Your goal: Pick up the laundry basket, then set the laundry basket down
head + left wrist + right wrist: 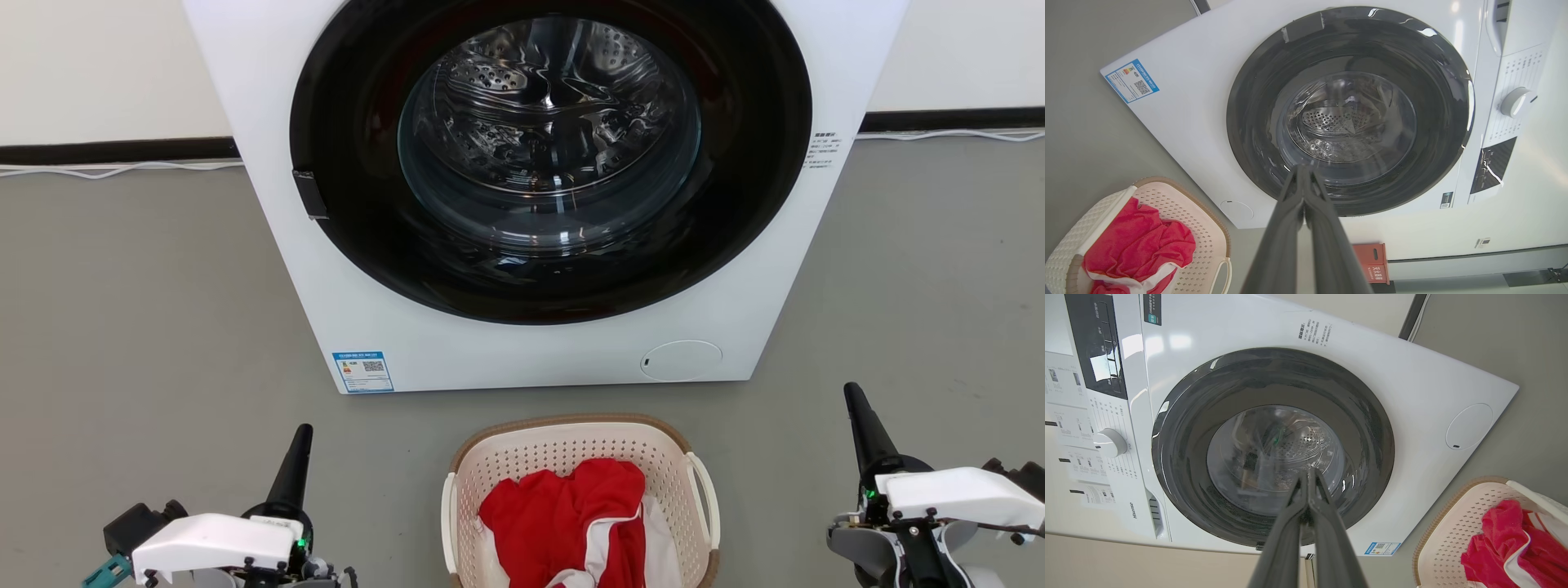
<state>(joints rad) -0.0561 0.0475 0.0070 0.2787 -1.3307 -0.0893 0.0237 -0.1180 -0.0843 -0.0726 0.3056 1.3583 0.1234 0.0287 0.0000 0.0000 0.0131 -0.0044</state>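
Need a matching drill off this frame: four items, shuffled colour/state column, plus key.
Items:
1. laundry basket
2. garment
3. washer door
4. left pincer

Colour or state:
a. shut, holding nothing
b. red and white
c. cream with a brown rim
d. closed, dark ring around glass

Pairs: 1-c, 2-b, 3-d, 4-a
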